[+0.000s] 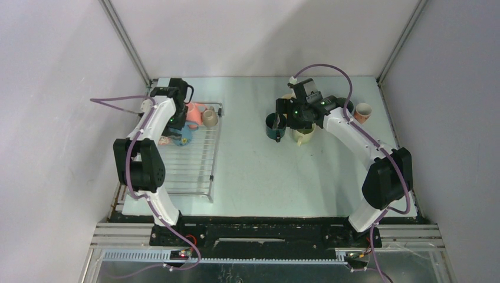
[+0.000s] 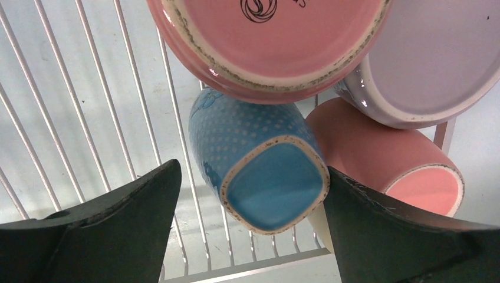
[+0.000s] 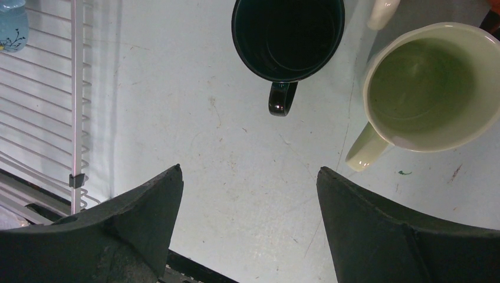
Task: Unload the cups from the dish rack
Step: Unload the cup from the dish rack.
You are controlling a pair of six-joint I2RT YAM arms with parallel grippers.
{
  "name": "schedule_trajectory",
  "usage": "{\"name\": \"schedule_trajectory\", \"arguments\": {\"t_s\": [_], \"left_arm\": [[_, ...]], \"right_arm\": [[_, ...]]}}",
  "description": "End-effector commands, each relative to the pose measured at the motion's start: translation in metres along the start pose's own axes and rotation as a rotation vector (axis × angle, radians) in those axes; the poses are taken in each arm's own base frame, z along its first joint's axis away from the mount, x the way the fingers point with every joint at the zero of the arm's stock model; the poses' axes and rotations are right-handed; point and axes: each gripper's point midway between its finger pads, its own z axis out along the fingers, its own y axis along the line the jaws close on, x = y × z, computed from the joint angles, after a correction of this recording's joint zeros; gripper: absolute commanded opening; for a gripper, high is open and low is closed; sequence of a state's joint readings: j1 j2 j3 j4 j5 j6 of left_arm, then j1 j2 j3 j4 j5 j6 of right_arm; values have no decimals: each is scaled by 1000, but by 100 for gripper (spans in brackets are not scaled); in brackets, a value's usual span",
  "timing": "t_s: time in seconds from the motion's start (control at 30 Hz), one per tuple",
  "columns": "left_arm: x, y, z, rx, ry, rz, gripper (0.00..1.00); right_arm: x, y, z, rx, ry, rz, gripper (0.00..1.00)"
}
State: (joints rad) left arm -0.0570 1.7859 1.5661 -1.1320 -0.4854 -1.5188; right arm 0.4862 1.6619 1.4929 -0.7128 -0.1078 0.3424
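The left gripper point(image 2: 252, 169), jaws spread and gripping nothing, straddles the blue cup point(image 2: 256, 156), which lies on its side on the dish rack point(image 1: 194, 168) directly between the fingers, base facing the wrist, long axis running straight ahead, right finger at its edge.

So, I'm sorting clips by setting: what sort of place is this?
Probably a lab test booth, not a kitchen: plain white walls on aluminium rails enclose a table holding a dish rack and cups.
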Motion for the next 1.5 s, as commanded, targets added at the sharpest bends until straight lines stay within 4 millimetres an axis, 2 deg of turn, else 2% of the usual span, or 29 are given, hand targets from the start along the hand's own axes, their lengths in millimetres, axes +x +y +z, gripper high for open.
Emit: {"name": "schedule_trajectory", "arguments": {"t_s": [0.0,0.23,0.33,0.43,0.6,0.8,0.93,1.07,1.27,1.47], "left_arm": [[3,14,7,-63,7,21,93],[6,10,12,-75,14,26,100],[8,12,16,-83,14,36,99],[11,14,20,-86,20,42,90],[11,17,21,-80,19,71,66],[7,20,9,-43,19,131,39],[6,20,0,1,27,205,18],[9,24,-7,41,43,284,3],[17,28,-17,118,81,389,0],[19,26,-28,227,100,466,0]], "right_arm": [[-13,8,-13,-30,-56,-28,90],[-10,7,-11,-32,-49,-28,90],[-10,7,-11,-34,-51,-28,90],[-9,7,-10,-34,-46,-26,90],[-8,7,-11,-35,-49,-27,90],[-11,9,-15,-42,-59,-29,90],[-13,14,-19,-57,-67,-32,90],[-14,16,-22,-67,-71,-30,90],[-14,28,-23,-105,-70,-24,90],[-13,47,-24,-184,-64,-3,90]]}}
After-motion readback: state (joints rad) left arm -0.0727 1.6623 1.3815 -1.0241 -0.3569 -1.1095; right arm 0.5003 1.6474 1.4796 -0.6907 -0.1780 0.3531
